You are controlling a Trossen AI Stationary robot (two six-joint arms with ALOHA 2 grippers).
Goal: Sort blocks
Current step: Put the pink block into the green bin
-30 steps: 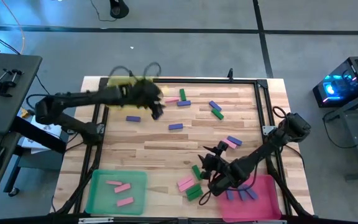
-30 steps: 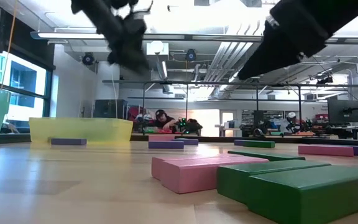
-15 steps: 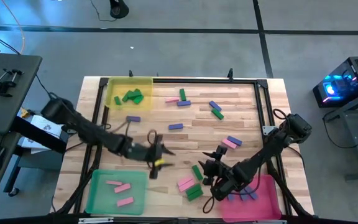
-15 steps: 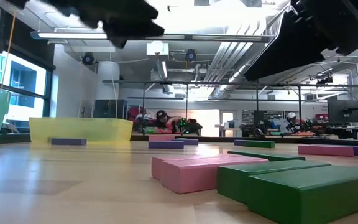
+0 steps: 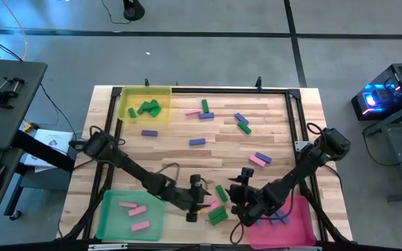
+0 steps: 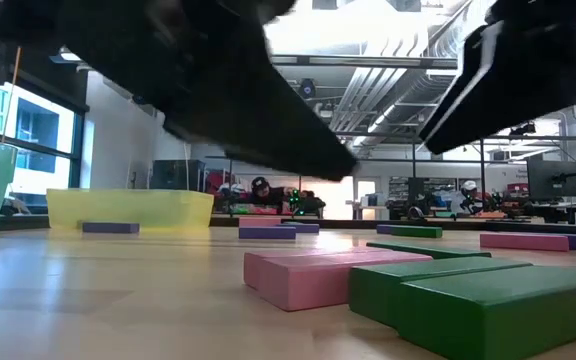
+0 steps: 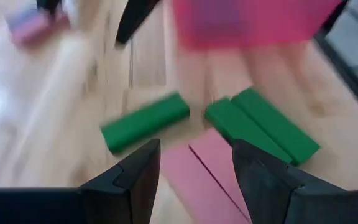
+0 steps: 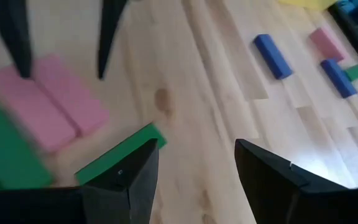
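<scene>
Item: sorting blocks, step judged a reach for the next pick
- Green tray (image 5: 110,217): near-left corner of bench (image 5: 173,157), holds pink blocks
- Left tool (image 5: 199,202): released, empty, above pink blocks (image 7: 207,174) and green blocks (image 7: 261,124); next move calls for lowering onto one
- Right tool (image 5: 239,196): released, empty, just beside; little room between them
- Pink tray (image 5: 300,222): near-right edge

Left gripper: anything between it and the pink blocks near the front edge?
Nothing visible. The left gripper is open just over the pair of pink blocks, as its wrist view shows. Green blocks lie right beside the pink pair, and the right gripper hovers close by.
</scene>
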